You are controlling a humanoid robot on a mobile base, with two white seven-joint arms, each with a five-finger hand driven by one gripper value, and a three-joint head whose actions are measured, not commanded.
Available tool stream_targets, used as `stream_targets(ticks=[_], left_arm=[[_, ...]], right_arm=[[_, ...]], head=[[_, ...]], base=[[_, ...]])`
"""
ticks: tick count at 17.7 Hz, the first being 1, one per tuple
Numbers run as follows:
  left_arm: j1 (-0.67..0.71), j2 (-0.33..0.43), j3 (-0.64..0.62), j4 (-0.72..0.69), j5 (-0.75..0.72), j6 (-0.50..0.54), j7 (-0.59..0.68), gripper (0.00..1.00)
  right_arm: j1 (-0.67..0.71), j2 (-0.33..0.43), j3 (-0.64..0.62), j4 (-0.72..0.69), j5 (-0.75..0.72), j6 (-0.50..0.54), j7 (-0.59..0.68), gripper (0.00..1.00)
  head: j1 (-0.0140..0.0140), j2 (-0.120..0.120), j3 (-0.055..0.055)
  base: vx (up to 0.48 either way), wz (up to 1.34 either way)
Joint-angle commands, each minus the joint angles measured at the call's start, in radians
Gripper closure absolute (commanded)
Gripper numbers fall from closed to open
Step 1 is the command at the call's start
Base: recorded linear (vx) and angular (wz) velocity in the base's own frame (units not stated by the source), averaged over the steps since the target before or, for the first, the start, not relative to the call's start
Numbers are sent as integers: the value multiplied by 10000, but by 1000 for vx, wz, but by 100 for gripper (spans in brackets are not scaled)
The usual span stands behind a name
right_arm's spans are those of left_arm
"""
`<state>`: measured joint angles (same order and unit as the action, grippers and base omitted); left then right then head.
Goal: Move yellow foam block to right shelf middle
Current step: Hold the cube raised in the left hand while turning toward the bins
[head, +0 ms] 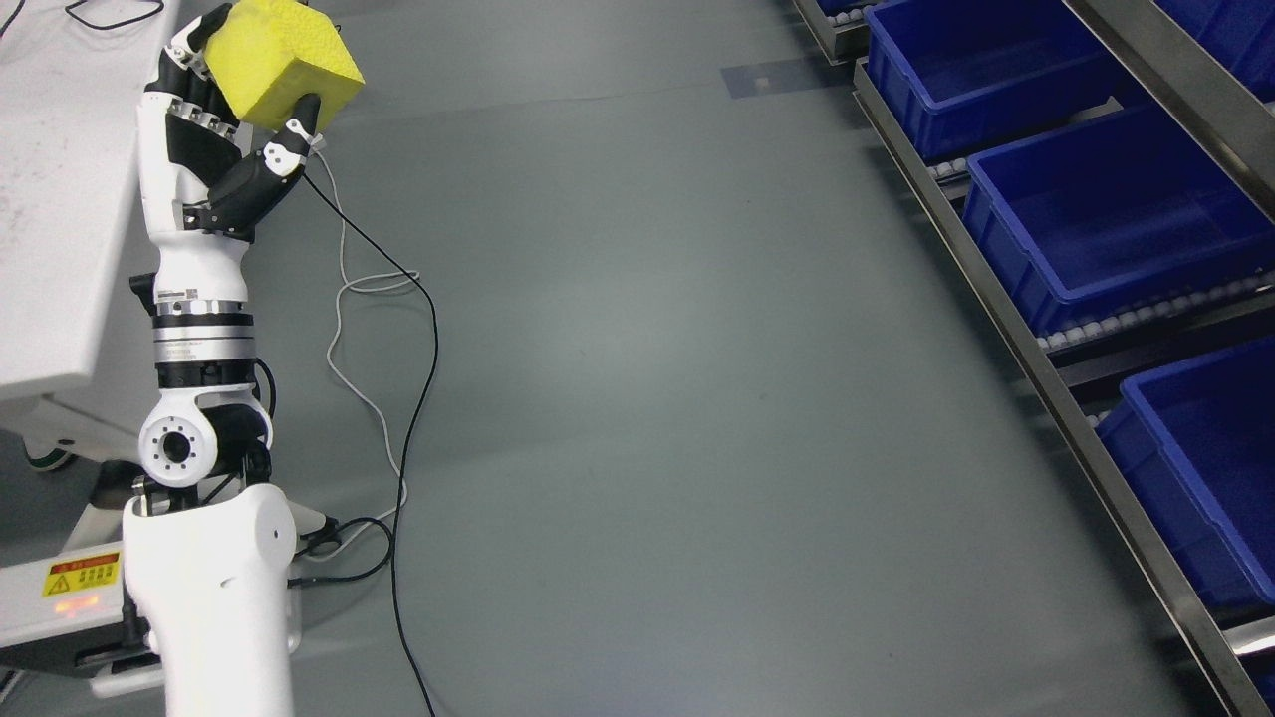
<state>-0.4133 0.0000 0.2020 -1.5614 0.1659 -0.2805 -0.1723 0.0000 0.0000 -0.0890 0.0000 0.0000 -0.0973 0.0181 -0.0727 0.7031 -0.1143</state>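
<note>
Yellow foam block (282, 66), roughly cubic, tilted w/ 1 corner right, gripped by left robot hand (224, 119).

This looks like a warehouse-style robotics lab. A metal shelf (1006, 329) with roller rails carries blue plastic bins (1106, 214) along the right, beside a smooth grey floor (697, 418). Loose cables (398, 398) trail past a white surface (60, 199) at left
</note>
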Motion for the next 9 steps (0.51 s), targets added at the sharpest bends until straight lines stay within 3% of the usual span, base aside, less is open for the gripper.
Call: stream_targets(ticks=[1, 9], left_arm=[[22, 175, 36, -33, -2, 44, -10, 54], [22, 175, 5, -33, 13, 44, -10, 54]], right_arm=[[-30, -175, 0, -175, 0, 7, 4, 0], [-15, -175, 0, -175, 0, 7, 4, 0]], head=[[0, 0, 0], [0, 0, 0]], base=[[395, 0], [408, 0]])
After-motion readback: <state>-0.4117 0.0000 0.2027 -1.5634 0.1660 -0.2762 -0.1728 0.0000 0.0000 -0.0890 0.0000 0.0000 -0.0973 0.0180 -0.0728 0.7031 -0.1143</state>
